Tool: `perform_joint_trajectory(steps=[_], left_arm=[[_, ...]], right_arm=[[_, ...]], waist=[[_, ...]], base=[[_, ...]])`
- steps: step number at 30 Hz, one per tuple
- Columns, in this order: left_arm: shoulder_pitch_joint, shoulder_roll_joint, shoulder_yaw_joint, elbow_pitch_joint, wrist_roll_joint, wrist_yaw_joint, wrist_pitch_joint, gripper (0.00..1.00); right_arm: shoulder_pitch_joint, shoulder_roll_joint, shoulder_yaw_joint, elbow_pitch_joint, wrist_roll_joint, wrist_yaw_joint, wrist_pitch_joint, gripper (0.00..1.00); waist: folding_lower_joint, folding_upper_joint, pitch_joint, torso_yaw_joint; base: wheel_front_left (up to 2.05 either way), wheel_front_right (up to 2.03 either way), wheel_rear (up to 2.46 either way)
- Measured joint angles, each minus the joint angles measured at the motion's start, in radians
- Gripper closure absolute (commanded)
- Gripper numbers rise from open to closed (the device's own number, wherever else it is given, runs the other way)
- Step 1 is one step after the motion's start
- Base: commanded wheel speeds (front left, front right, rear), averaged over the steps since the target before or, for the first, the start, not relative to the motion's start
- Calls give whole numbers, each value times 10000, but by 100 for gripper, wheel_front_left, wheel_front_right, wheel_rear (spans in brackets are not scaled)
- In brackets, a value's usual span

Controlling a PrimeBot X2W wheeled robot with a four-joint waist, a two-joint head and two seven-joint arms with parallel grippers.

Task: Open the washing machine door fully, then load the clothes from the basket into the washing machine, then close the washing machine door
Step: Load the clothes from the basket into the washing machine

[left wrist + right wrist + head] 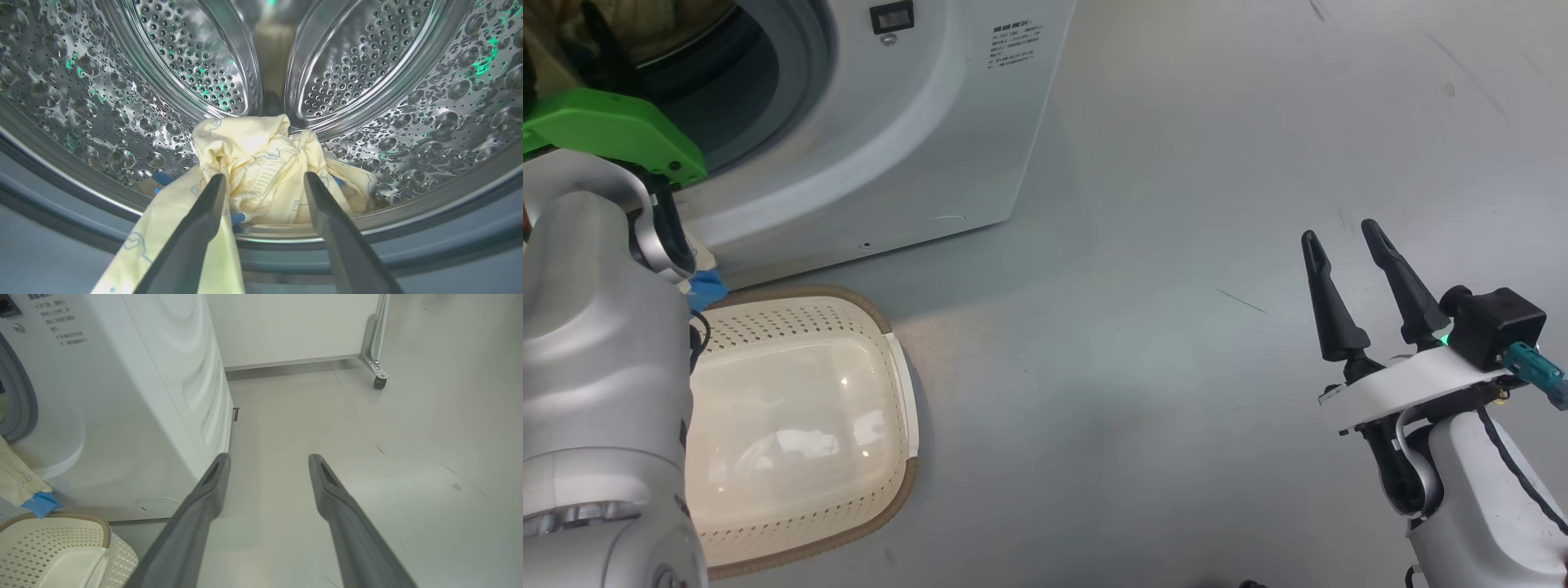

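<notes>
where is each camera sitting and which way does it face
head camera: looks down at basket, washing machine, floor; left forearm, right gripper show.
left wrist camera: faces into the drum at the clothes; left gripper open.
right wrist camera: faces along the floor beside the washing machine; right gripper open.
head and right wrist share the basket.

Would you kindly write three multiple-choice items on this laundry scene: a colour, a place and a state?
1. The rim of the basket is: A brown; B green; C black.
2. The clothes lie: A in the basket; B in the drum, one end trailing out; C on the floor.
3. The fingers of the right gripper are: A shut on cloth; B apart, holding nothing; C shut, empty.
Answers: 1A, a brown band edges it; 2B, the pile rests on perforated steel; 3B, a gap shows between them.
</notes>
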Motion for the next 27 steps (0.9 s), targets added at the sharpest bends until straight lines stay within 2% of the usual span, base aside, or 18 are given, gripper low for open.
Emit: perform_joint_trajectory(steps=[14, 27], left_arm=[[1080, -385, -130, -1260, -31, 0, 0, 0], [2605, -451, -522, -2564, -69, -10, 0, 0]], right_arm=[[81, -77, -362, -182, -23, 0, 0, 0], [91, -102, -336, -217, -38, 0, 0, 0]], waist=[[0, 0, -20, 546], [0, 0, 34, 919]], base=[[0, 0, 0], [0, 0, 0]])
